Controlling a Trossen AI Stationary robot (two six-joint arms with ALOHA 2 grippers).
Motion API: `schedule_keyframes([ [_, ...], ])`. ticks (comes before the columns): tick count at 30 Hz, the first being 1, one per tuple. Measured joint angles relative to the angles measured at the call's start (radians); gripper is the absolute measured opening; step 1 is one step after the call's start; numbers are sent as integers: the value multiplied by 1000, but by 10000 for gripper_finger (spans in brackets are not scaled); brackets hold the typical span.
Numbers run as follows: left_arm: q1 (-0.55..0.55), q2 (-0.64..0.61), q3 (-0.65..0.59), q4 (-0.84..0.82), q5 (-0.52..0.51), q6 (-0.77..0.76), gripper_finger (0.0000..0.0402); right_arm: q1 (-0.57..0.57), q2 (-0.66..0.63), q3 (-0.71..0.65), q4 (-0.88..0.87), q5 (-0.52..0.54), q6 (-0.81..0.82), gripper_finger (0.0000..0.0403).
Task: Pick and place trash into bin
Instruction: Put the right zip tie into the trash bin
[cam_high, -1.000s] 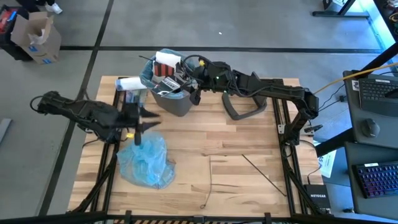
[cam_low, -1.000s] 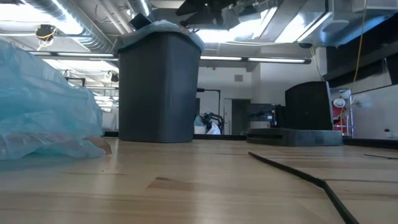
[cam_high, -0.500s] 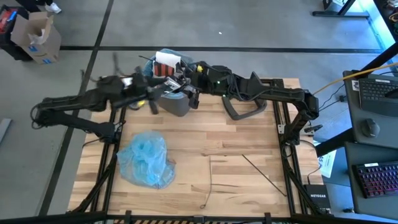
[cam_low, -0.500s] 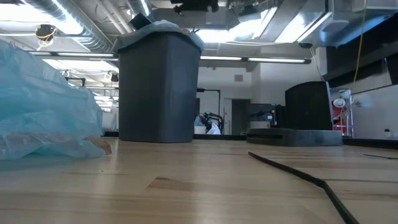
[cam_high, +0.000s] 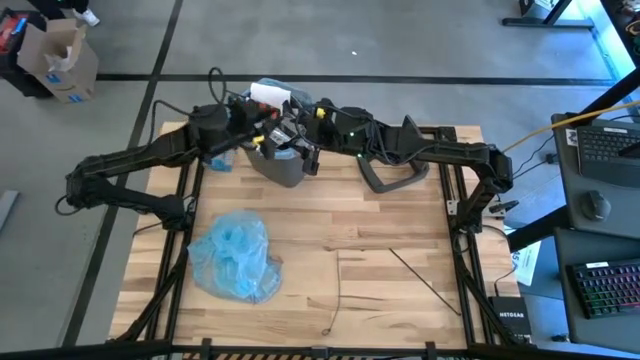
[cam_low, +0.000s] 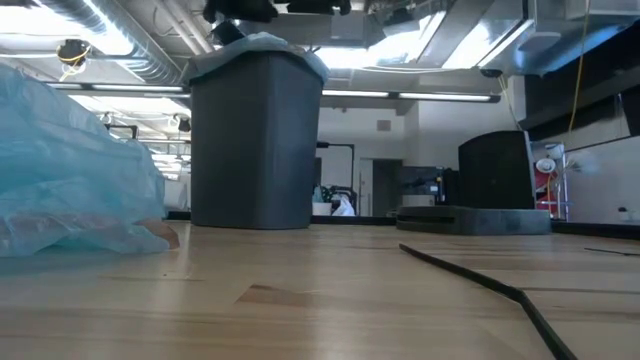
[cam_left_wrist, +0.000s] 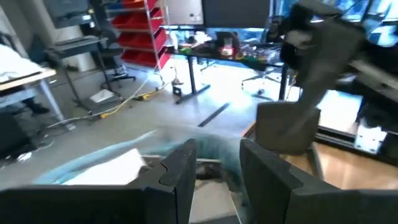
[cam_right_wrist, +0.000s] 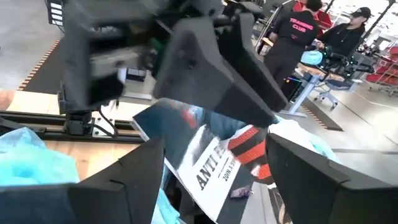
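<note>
The dark grey bin (cam_high: 283, 168) with a light blue liner stands near the table's far edge, full of trash: white paper (cam_high: 270, 95) on top and a red-black-white printed packet (cam_right_wrist: 211, 158). In the low view the bin (cam_low: 255, 140) stands upright on its base. My left gripper (cam_high: 256, 128) hovers only slightly open over the bin's left rim; its wrist view shows the left gripper (cam_left_wrist: 217, 180) above blue liner and white paper (cam_left_wrist: 106, 168). My right gripper (cam_high: 302, 140) is open over the bin's right side; in its wrist view my right gripper (cam_right_wrist: 214, 186) has one finger on either side of the packet, and I see no touch.
A crumpled light blue bag (cam_high: 237, 258) lies on the table's left near part. The grey lid (cam_high: 395, 178) lies right of the bin. Thin dark sticks (cam_high: 420, 272) lie on the right near part. A cardboard box (cam_high: 60, 60) stands on the floor beyond the table.
My left arm has swung fast from just above the blue bag toward the far edge, and its gripper now hovers over the bin's left rim. My right gripper has stayed over the bin. The bin and the blue bag have not moved.
</note>
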Motion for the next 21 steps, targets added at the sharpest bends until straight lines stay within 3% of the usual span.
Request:
schedule_keyframes([
  [6,-12,-55,-1,-123,16,-21,117,3,-2,0,-26,0,10,268],
  [12,-67,-179,-1,-266,150,-39,117,65,-79,0,-113,0,78,268],
  [17,-119,-270,-1,-473,167,-83,117,161,-189,0,-375,-2,254,268],
  [21,-157,-310,-1,-589,163,-127,117,247,-240,2,-712,-16,486,268],
])
